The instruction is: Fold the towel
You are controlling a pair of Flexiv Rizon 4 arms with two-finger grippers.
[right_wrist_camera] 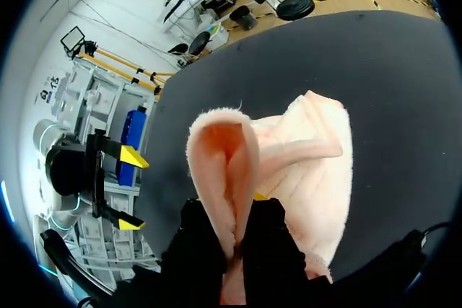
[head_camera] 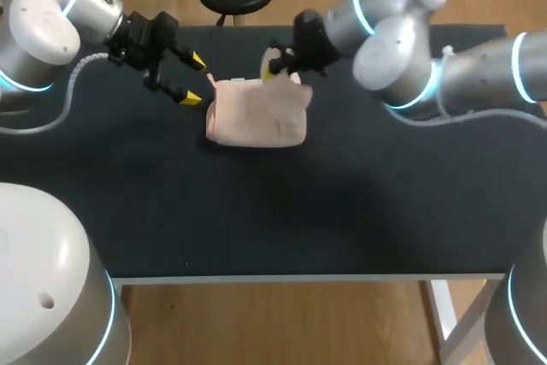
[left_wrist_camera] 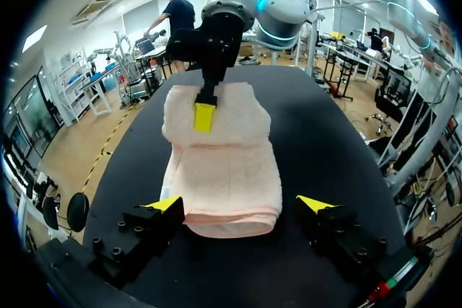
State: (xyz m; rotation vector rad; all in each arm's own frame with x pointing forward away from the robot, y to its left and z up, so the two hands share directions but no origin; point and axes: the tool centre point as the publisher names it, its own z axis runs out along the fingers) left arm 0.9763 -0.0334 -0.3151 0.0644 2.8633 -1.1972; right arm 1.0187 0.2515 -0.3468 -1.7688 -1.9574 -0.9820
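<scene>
A pale pink towel (head_camera: pixel 258 113) lies partly folded on the black table (head_camera: pixel 273 211), toward the far side. My right gripper (head_camera: pixel 273 67) is shut on the towel's far edge and holds a flap of it (right_wrist_camera: pixel 224 171) pinched upright between its fingers. In the left wrist view the towel (left_wrist_camera: pixel 224 171) stretches ahead of my left gripper (left_wrist_camera: pixel 238 205), whose yellow tips stand wide open on either side of the near folded edge without touching it. The right gripper (left_wrist_camera: pixel 205 115) shows there at the towel's far end. My left gripper (head_camera: pixel 192 79) hovers just left of the towel.
The table's front edge (head_camera: pixel 299 278) runs across the near side. My left gripper (right_wrist_camera: pixel 115 185) appears to the left of the towel in the right wrist view. Nothing else lies on the table.
</scene>
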